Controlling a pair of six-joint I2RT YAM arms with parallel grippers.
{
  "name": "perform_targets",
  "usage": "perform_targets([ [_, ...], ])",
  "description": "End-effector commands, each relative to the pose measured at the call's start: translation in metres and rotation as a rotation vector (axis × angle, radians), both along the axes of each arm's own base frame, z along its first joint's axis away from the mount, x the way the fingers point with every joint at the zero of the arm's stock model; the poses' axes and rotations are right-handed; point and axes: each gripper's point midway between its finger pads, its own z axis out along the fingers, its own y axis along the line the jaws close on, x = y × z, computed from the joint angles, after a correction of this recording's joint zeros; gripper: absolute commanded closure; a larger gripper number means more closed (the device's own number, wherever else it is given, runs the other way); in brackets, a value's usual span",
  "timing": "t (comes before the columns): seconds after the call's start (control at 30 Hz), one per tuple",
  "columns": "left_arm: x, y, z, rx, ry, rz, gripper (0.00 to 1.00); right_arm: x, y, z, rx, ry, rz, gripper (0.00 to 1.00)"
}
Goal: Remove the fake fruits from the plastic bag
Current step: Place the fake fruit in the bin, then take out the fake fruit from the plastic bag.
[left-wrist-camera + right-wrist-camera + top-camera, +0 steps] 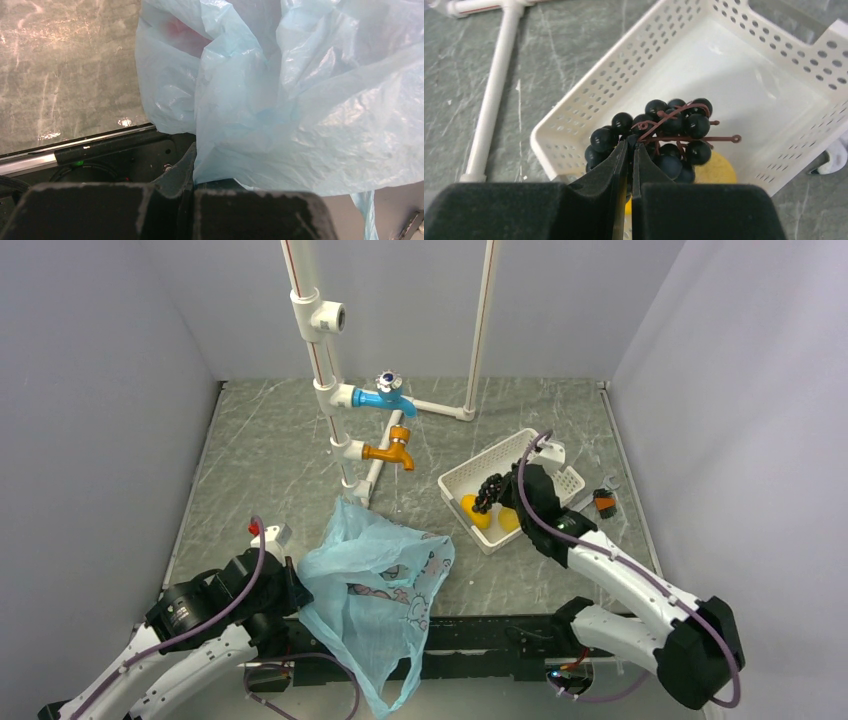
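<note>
R gripper (pixel 630 146) jaws nearly closed, pinching grape bunch (pixel 676 132) by brown stem above white slotted basket (pixel 589 95); yellow fruit (pixel 720 173) shows just below bunch; white pipe (pixel 494 95) on grey table (pixel 454 75), left

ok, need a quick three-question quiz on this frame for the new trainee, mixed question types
1. Multiple choice: what does the right gripper hold? A) a spoon B) the grape bunch C) nothing
2. True or false: the left gripper is open, clear of the plastic bag.
3. Count: how many yellow fruits lie in the white basket?
Key: 1 B. 2 false, it is shut on the bag. 3 two.
</note>
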Motion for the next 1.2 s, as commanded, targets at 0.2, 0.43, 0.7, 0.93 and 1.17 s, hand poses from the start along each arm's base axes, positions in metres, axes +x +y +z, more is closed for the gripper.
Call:
perform_targets([
  [0.2, 0.002, 0.0, 0.001, -0.004, -0.008, 0.01, 1.0, 0.012, 0.005, -0.016, 0.133, 0.111, -0.005, 0.63],
  [0.43, 0.002, -0.001, 0.001, -0.003, -0.008, 0.004, 1.0, 0.011, 0.011, 0.006, 0.14, 0.058, 0.06, 0.5],
  [0.7, 0.002, -0.001, 0.002, -0.013, -0.015, 0.004, 1.0, -0.027, 0.086, 0.058, 0.261, -0.128, 0.602, 0.4],
  [0.93, 0.002, -0.001, 0.002, -0.011, -0.015, 0.004, 1.0, -0.083, 0.121, 0.089, 0.356, -0.297, 0.986, 0.29],
  [1.17, 0.002, -0.001, 0.002, -0.01, -0.012, 0.007, 1.0, -0.174, 0.153, 0.127, 0.344, -0.478, 1.381, 0.17],
])
